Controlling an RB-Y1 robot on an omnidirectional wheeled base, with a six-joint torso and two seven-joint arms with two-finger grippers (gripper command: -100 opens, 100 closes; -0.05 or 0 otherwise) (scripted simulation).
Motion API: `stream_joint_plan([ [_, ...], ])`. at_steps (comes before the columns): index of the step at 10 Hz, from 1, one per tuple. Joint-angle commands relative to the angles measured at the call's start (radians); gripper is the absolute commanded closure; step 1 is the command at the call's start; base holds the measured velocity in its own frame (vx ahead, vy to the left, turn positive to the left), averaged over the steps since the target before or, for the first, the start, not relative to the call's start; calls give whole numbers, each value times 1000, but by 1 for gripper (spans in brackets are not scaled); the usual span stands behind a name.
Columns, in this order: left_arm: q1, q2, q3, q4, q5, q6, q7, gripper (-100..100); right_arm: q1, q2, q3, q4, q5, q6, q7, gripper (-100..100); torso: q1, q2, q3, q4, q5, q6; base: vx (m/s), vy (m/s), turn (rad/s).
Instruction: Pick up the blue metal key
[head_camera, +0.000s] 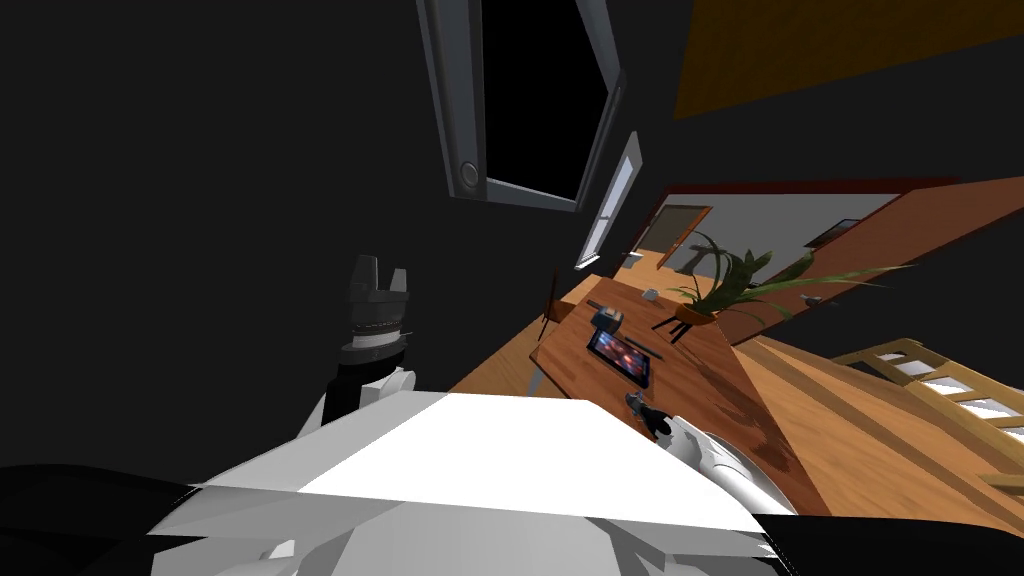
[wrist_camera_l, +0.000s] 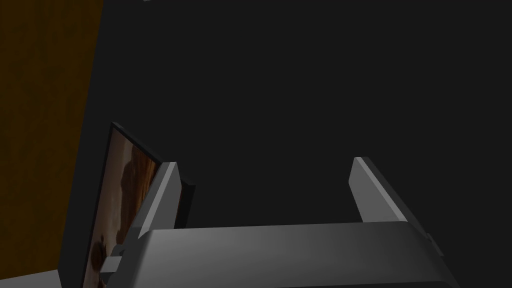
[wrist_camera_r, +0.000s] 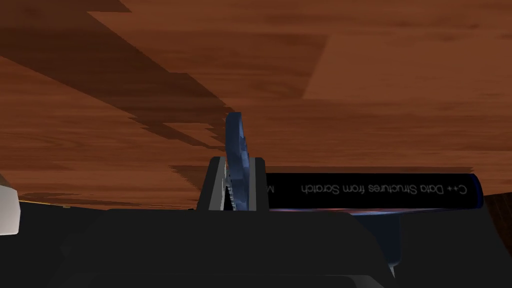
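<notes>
Right tool (wrist_camera_r: 239, 165) pinches blue key (wrist_camera_r: 235, 137), seemingly clear of the wooden table (wrist_camera_r: 375, 75).

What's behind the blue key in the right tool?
Behind the blue key, pinched in the right tool, is the brown wooden table, with a dark book lying spine-on just beyond the tool. The tool's body covers the key's lower part and one end of the book.

Wood table (head_camera: 700, 385) w/ book (wrist_camera_r: 370, 190) & potted plant (head_camera: 691, 312)
</notes>
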Motion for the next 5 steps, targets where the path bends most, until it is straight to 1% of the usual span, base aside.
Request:
stream_joint_plan([
  [1, 0, 0, 0, 0, 0, 0, 0, 0, 11, -32, 17, -35, -15, 4, -7, 100, 0, 0, 0, 0, 0, 0, 1, 42, -48],
  [3, 0, 0, 0, 0, 0, 0, 0, 0, 23, -56, 28, -64, -28, 12, -15, 100, 4, 0, 0, 0, 1, 1, -3, 53, -44],
  [4, 0, 0, 0, 0, 0, 0, 0, 0, 17, -46, 24, -51, -22, 7, -10, 100, 4, 0, 0, 0, 1, 1, -3, 22, -8],
  [5, 0, 0, 0, 0, 0, 0, 0, 0, 18, -48, 25, -54, -23, 8, -11, 0, 2, 0, 0, 0, 0, 1, 0, 0, 0],
])
